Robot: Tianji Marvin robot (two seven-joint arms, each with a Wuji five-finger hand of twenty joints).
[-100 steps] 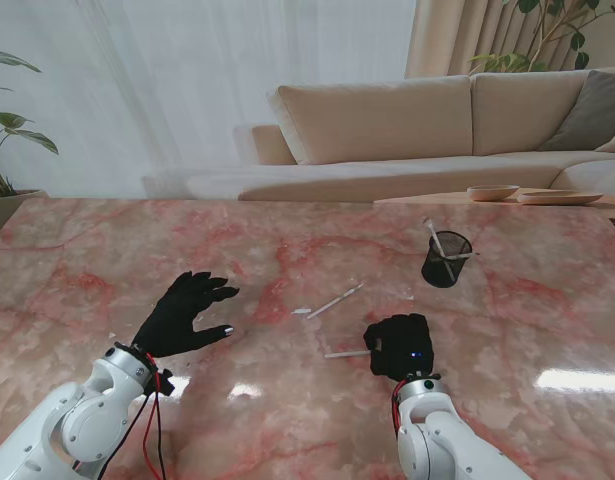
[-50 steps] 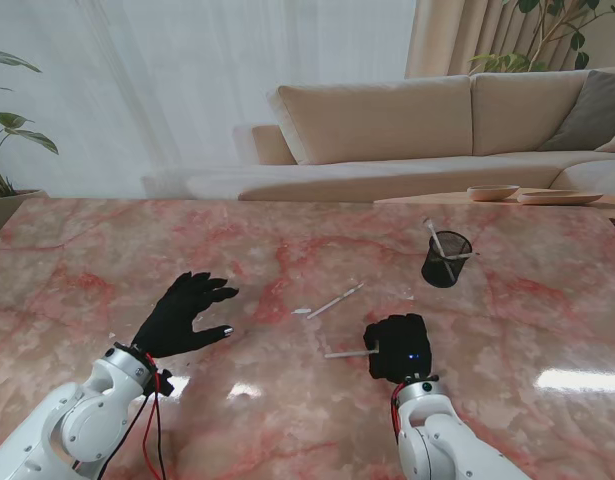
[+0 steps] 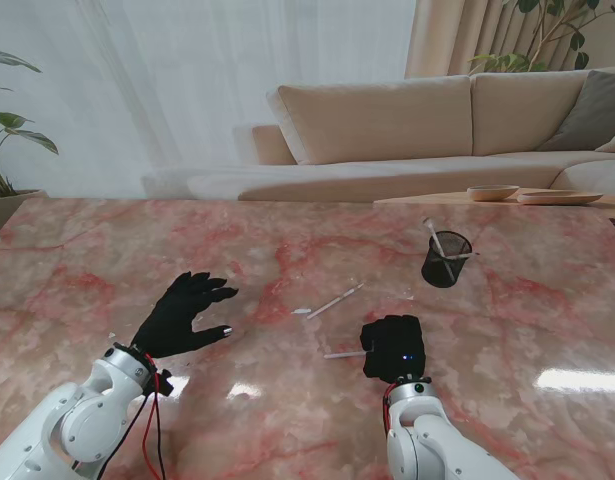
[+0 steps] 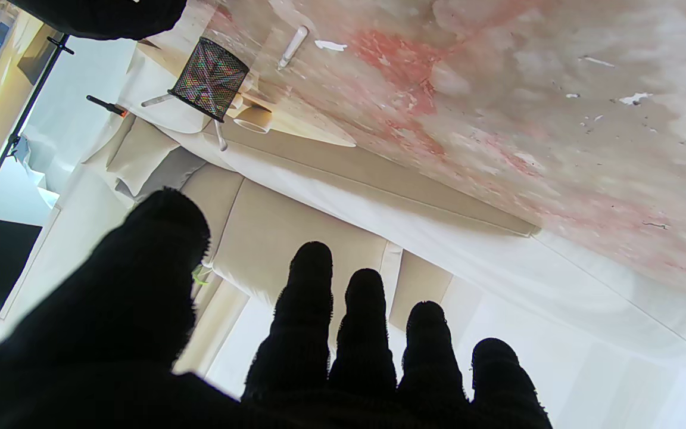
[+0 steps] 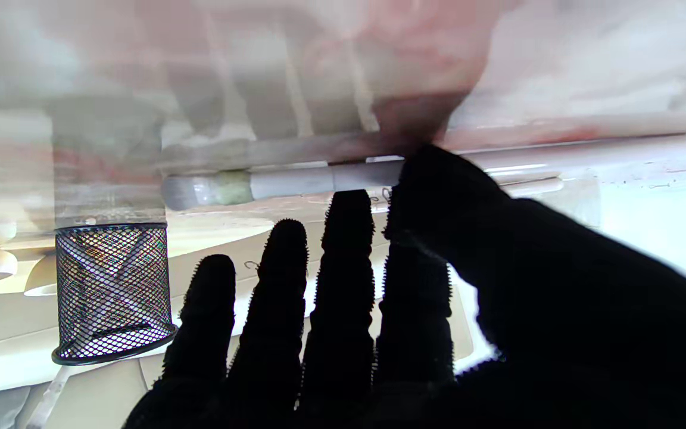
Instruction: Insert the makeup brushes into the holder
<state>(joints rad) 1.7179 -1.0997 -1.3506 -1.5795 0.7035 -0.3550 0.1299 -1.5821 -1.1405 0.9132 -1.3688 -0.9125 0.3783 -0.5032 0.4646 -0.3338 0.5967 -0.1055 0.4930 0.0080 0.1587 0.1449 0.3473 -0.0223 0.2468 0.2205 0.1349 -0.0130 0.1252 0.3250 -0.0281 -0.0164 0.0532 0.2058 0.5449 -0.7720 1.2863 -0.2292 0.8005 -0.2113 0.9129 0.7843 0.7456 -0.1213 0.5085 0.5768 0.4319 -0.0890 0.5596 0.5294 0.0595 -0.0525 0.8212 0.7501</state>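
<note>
- Brushes first: a slim white-handled makeup brush [image 3: 344, 354] lies flat on the pink-veined marble table [image 3: 77, 260], its handle running out at nine o'clock from the black-gloved right hand [image 3: 393, 347].
- From the right wrist, that brush [image 5: 295, 179] lies crosswise just past the fingertips [image 5: 350, 205], with the thumb on or just over the handle; whether it is truly pinched, I cannot tell.
- Good practice, I judge: press thumb against forefinger on the handle before lifting, so the thin stick does not roll on the glossy stone.
- A second white makeup brush [image 3: 334, 300] lies apart, toward eleven o'clock of the right hand.
- The black wire-mesh cylindrical holder [image 3: 446, 259] stands upright at one o'clock, already carrying two white brushes; tilt the brush steeply before lowering it in.
- The black-gloved left hand [image 3: 182, 314] hovers at nine o'clock, fingers spread, grasping nothing.
</note>
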